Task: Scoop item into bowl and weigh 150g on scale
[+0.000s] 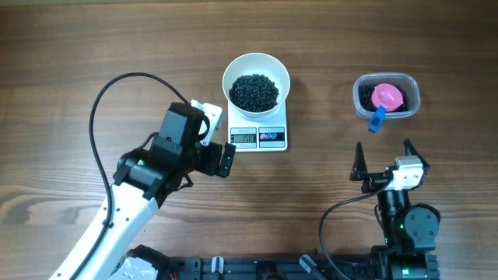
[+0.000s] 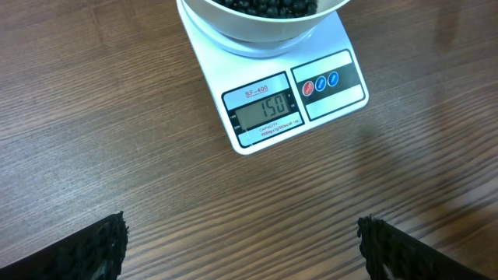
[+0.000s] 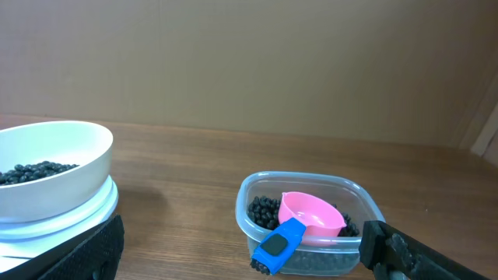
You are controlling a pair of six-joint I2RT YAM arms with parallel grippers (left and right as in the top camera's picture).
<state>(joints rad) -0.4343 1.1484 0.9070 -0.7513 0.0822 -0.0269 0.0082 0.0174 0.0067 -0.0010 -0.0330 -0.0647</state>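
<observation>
- The bowl [image 1: 233, 71] sits on the scale [image 1: 274, 144], in the middle of the table's [image 1: 70, 47] far half. It covers the platform and leaves only the scale's front strip bare.
- Beads [image 1: 253, 92] form a dark heap in the middle of the bowl, with white wall showing all round them.
- The display [image 2: 266, 109] on the front strip reads 150 in the left wrist view. Three round buttons [image 2: 324, 83], one red and two blue, sit just to its right.
- The left gripper [image 1: 221, 137] hovers just beside the scale's front left corner, with its fingers spread wide and holding nothing.
- Its wrist view shows the fingertips [image 2: 101, 249] in the bottom corners. Bare wood lies between them and the scale is ahead.
- The right gripper [image 1: 383, 148] hangs over bare table on the near side, well to the right of the scale. Its jaws are spread wide and empty.
- A clear tub [image 1: 414, 93] stands to the right of the scale, apart from it and beyond the right gripper.
- More beads lie in the bottom of the tub. A pink scoop [image 1: 387, 96] rests on them, hollow side up.
- The scoop's blue handle [image 1: 377, 118] sticks out over the tub's near rim.
- In the right wrist view the tub sits ahead between the two fingers, and the bowl on the scale shows at the left edge.
- A black cable [image 1: 101, 101] loops over the table by the left arm.
</observation>
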